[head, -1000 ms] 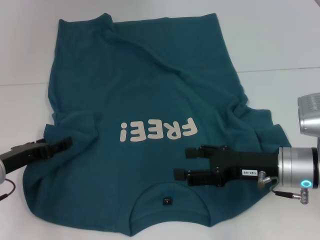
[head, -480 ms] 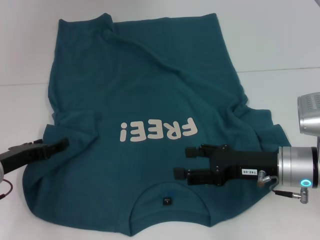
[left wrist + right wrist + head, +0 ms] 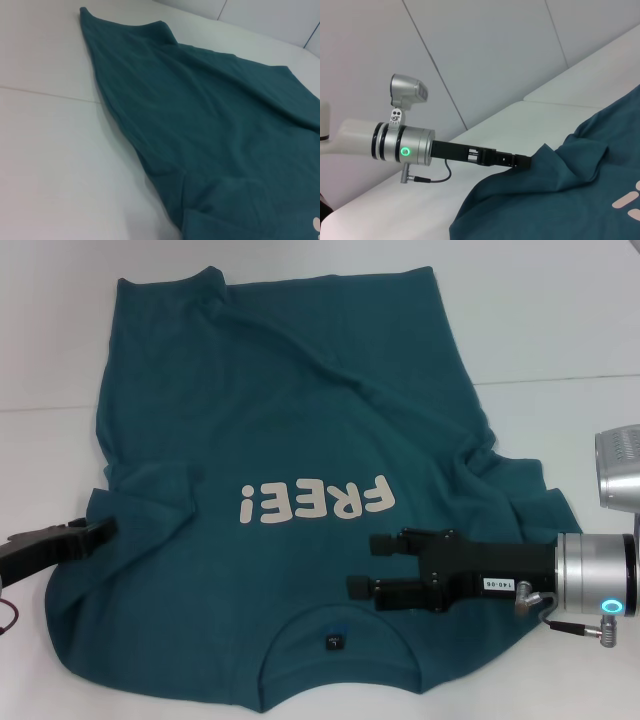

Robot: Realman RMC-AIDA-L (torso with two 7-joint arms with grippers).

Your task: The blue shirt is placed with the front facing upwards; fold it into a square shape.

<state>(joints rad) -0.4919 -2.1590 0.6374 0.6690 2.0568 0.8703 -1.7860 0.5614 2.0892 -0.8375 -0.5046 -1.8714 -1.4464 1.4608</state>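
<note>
We see bright, even overhead light on the smooth white table (image 3: 560,330), with no glare. The creased dark teal-blue cotton shirt (image 3: 290,410) casts thin soft shadows along its edges. Everything around the shirt looks sharp, without visible edge distortion.

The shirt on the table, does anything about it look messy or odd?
Yes. The blue shirt is not lying flat: the sleeve on the robot's right is bunched into creases, and diagonal wrinkles cross the body. The left gripper sits at the opposite sleeve's edge.
</note>
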